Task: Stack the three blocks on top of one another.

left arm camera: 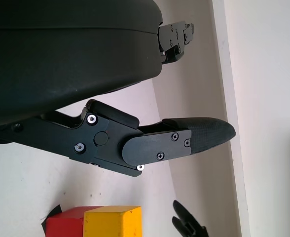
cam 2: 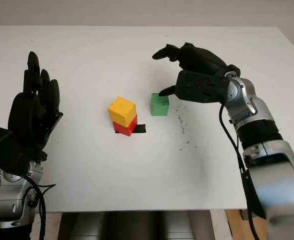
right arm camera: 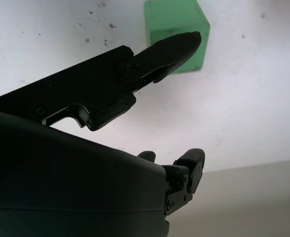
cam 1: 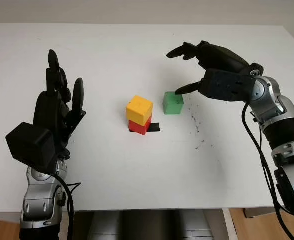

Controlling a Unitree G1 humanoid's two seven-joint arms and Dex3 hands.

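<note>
A yellow block (cam 1: 139,109) sits skewed on top of a red block (cam 1: 139,126) near the table's middle, on a small black mark (cam 1: 153,127). The green block (cam 1: 173,103) stands alone on the table just to the right of that pair. My right hand (cam 1: 187,70) hovers open above and to the right of the green block, its thumb tip (right arm camera: 184,42) over the block's far top edge and its other fingers stretched over the far side. My left hand (cam 1: 57,107) is raised open at the left, well away from the blocks.
The white table (cam 1: 137,175) has dark specks (cam 1: 197,125) to the right of the green block. Its front edge runs near the picture's bottom, with a pale wall beyond the far edge.
</note>
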